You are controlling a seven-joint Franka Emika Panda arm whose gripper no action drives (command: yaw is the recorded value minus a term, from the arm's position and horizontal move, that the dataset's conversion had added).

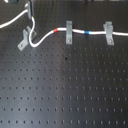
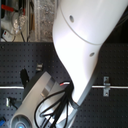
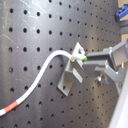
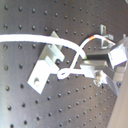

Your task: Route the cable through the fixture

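Your claw [image 4: 87, 69] is clamped on the cable [image 4: 30, 38] right beside the fixture [image 4: 44, 67], with the cord looping past its forked top. In the first exterior view, the cable [image 1: 95, 33] runs on through two upright clips [image 1: 68, 31] across the tabletop [image 1: 65, 90].

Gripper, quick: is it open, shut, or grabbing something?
Gripper: shut on the cable, right at the fixture.
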